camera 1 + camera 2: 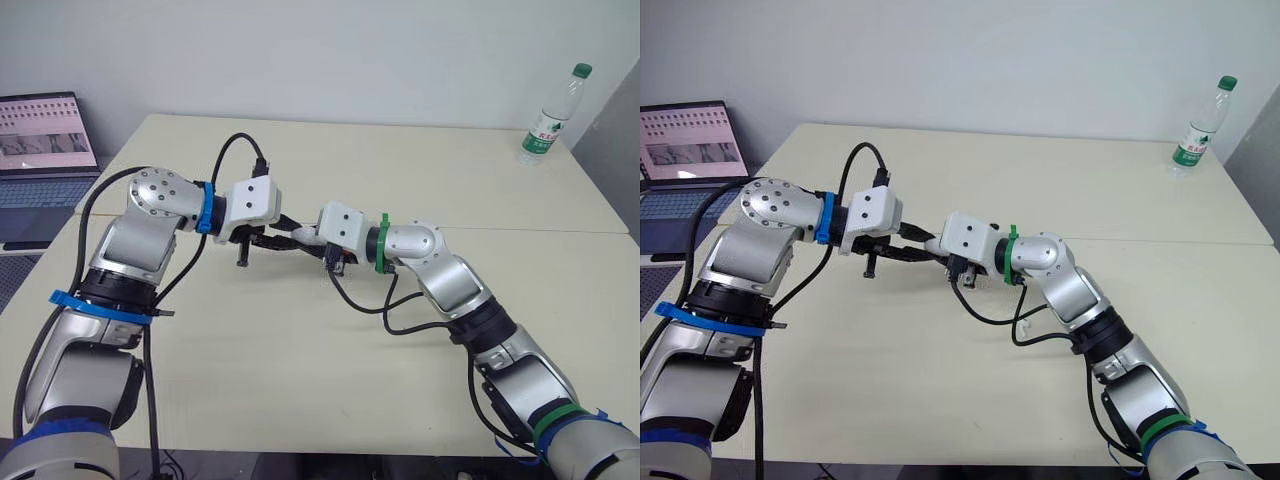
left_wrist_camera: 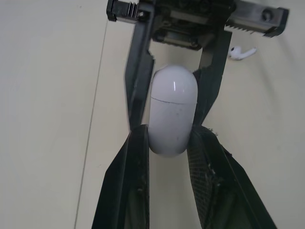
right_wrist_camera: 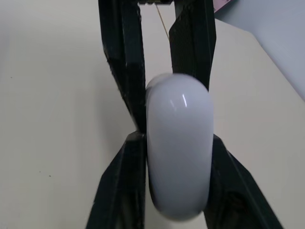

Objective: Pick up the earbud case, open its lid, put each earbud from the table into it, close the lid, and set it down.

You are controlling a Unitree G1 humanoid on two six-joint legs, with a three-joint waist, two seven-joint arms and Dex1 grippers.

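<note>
Now, earbud case [image 2: 172, 112]: lid shut, held above the surface [image 1: 300, 380] by both arms.
Left end effector [image 2: 170, 131]: clamped on its body; you hold firm.
Right end effector [image 3: 177, 143]: gripping the lid end; lever gently.

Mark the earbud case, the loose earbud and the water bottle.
earbud case [image 2: 171, 119], left wrist view, on its body just below the lid seam
earbud [image 2: 240, 52], left wrist view, on its middle
water bottle [image 1: 546, 125], left eye view, on its label
</note>
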